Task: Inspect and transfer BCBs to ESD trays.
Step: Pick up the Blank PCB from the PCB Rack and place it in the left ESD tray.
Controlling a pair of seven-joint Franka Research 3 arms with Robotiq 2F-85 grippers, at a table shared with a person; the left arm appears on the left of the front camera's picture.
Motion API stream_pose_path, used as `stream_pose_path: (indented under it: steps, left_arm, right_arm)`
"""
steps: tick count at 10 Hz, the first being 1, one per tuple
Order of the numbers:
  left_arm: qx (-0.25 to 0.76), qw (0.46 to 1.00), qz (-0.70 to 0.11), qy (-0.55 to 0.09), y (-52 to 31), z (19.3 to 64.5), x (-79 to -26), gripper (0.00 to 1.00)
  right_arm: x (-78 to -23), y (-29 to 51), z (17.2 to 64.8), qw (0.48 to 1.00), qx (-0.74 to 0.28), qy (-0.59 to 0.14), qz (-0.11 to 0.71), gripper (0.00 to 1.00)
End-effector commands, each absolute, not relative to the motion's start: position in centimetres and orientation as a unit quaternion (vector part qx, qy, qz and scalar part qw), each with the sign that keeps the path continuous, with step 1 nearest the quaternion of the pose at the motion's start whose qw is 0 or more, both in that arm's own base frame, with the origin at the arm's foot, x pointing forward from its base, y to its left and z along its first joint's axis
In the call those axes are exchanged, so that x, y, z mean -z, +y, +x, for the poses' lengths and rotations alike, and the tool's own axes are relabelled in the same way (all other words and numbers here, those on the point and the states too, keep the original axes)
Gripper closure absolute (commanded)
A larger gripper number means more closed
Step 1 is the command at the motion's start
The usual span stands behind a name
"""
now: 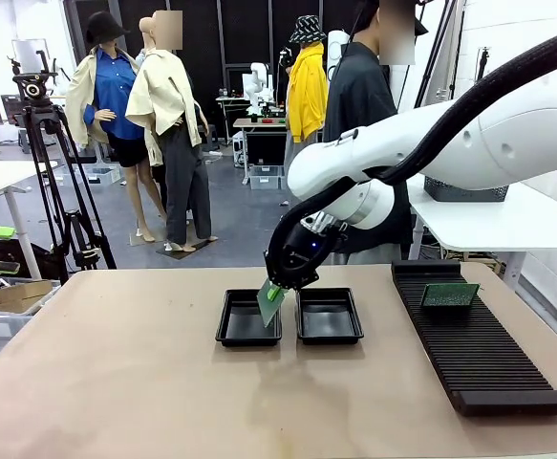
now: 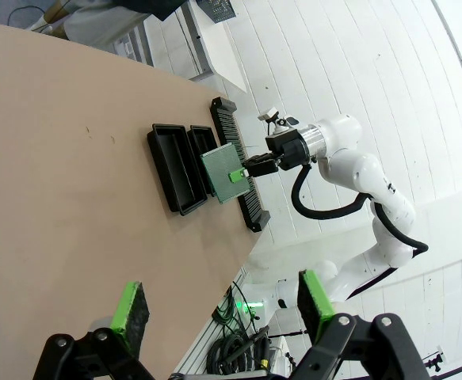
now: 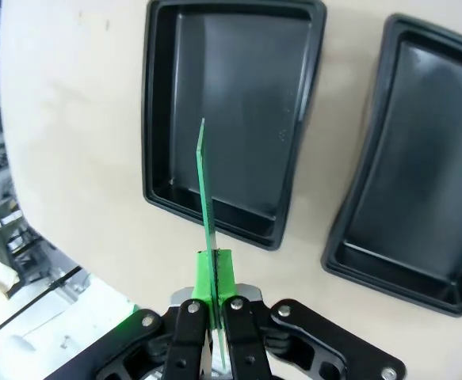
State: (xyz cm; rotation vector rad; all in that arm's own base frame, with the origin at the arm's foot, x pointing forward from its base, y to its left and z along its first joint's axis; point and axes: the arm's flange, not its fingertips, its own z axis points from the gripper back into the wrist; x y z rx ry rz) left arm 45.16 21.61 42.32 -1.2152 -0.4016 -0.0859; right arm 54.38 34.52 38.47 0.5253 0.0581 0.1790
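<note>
Right gripper (image 1: 280,284) clamps a green BCB (image 1: 270,302) over the trays.
Left gripper (image 2: 223,305) gapes, holding nothing. The board hangs edge-down from the right gripper's fingers, the left ESD tray (image 1: 243,330) directly beneath, the right ESD tray (image 1: 329,337) alongside.

The front camera sits at the robot's edge of the counter (image 1: 116,382), facing across it at middle range. The left wrist camera looks from well back, rolled sideways. The right wrist camera hangs close above, looking down. All share the ESD trays (image 1: 247,340) and the held BCB (image 1: 267,308).
</note>
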Motion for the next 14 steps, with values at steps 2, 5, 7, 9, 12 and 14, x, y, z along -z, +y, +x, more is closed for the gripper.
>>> stream_pose_path:
  steps: [2, 5, 7, 9, 12, 14]
  left_arm:
    - [0.033, 0.804, -0.565, -0.184, 21.6, 45.1, -42.5, 0.00]
    - [0.033, 0.804, -0.565, -0.184, 21.6, 45.1, -42.5, 0.00]
    - [0.033, 0.804, -0.565, -0.184, 21.6, 45.1, -42.5, 0.00]
    - [0.033, 0.804, -0.565, -0.184, 21.6, 45.1, -42.5, 0.00]
    - [0.033, 0.804, -0.565, -0.184, 21.6, 45.1, -42.5, 0.00]
    - [0.033, 0.804, -0.565, -0.184, 21.6, 45.1, -42.5, 0.00]
  right_arm:
    - [-37.0, 36.7, 56.3, 0.964, -0.090, 0.045, 0.246, 1.00]
    - [-36.9, 37.1, 56.6, 0.959, -0.100, 0.048, 0.261, 1.00]
    - [-36.3, 36.7, 56.3, 0.959, -0.100, 0.044, 0.263, 1.00]
    - [-36.3, 36.7, 56.3, 0.959, -0.100, 0.044, 0.263, 1.00]
    - [-36.3, 36.7, 56.3, 0.959, -0.100, 0.044, 0.263, 1.00]
    - [-36.5, 36.9, 56.4, 0.958, -0.103, 0.047, 0.265, 1.00]
